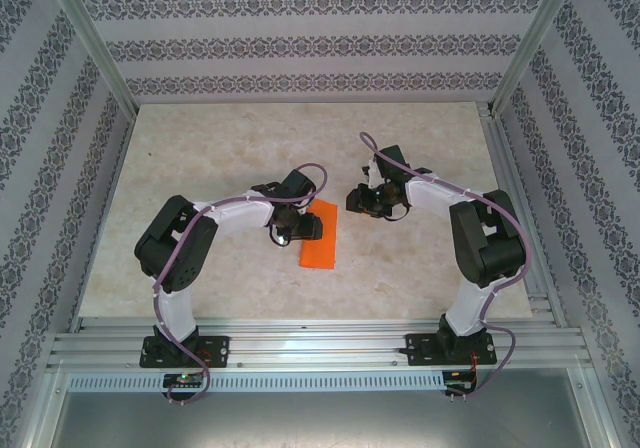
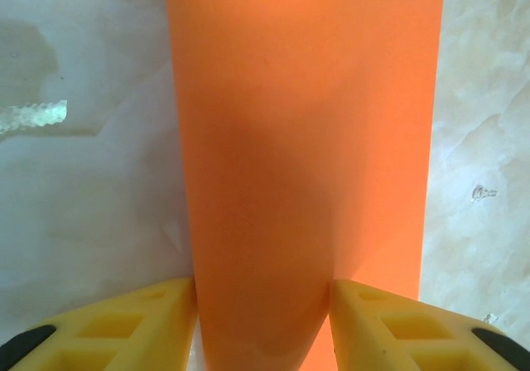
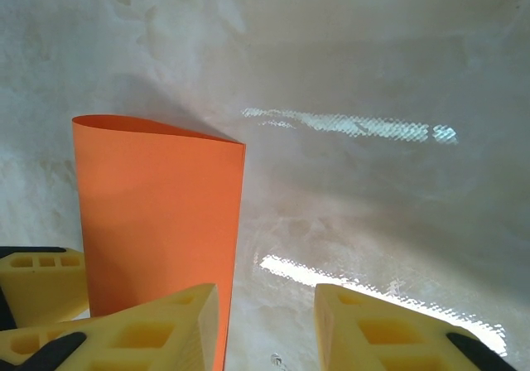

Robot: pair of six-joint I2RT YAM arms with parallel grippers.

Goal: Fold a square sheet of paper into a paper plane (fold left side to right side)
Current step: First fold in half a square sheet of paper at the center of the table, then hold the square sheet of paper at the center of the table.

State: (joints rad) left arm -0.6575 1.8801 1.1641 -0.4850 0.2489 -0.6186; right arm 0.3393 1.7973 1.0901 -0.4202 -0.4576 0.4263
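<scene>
The square sheet of paper [image 1: 322, 240] is bright orange and lies folded over into a narrow upright strip at the table's middle. In the left wrist view the sheet of paper [image 2: 306, 139] bulges as a loose loop. My left gripper [image 2: 263, 295] has both yellow fingers [image 2: 141, 321] pressed against the loop's sides, part open. In the top view the left gripper [image 1: 300, 226] sits at the strip's left edge. My right gripper [image 1: 368, 203] hovers to the strip's upper right. Seen from its wrist, the right gripper [image 3: 267, 296] is open over bare table, with the sheet of paper [image 3: 157, 222] to its left. The paper plane is out of view.
The pale marbled tabletop [image 1: 200, 148] is walled by patterned panels and metal posts [image 1: 90, 38]. An aluminium rail [image 1: 320, 343] carrying both arm bases runs along the near edge. A yellow finger of the left gripper [image 3: 41, 284] pokes into the right wrist view.
</scene>
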